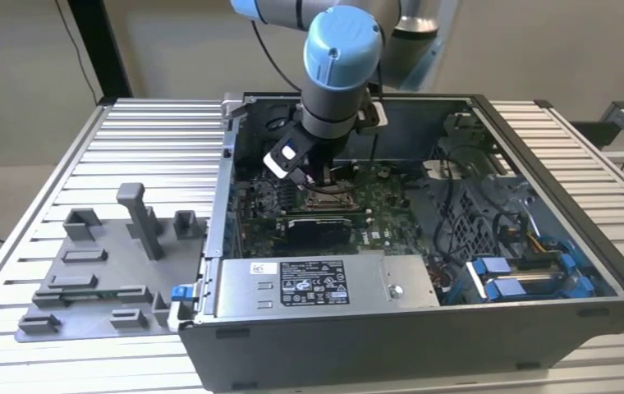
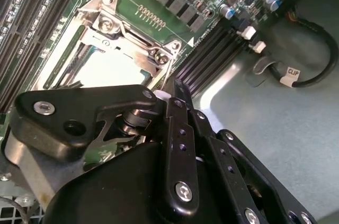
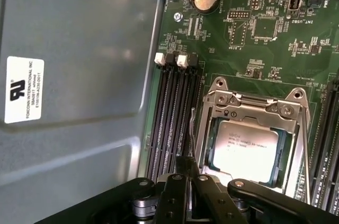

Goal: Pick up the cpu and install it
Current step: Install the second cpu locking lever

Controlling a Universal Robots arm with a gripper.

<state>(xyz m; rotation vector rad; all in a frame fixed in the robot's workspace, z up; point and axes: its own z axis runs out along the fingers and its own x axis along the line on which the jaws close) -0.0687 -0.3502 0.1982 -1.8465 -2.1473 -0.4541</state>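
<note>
Green motherboard (image 3: 265,38): cpu (image 3: 248,150) seated in socket frame (image 3: 254,105); end effector (image 3: 185,168) above, finger spread unclear

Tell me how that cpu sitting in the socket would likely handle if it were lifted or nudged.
The cpu looks like a flat, rigid metal-topped square, so it probably stays stiff and will not roll or tip. Its smooth pale top may be slippery. It sits low inside the metal socket frame, so a sideways push likely meets the frame rather than sliding it.
</note>
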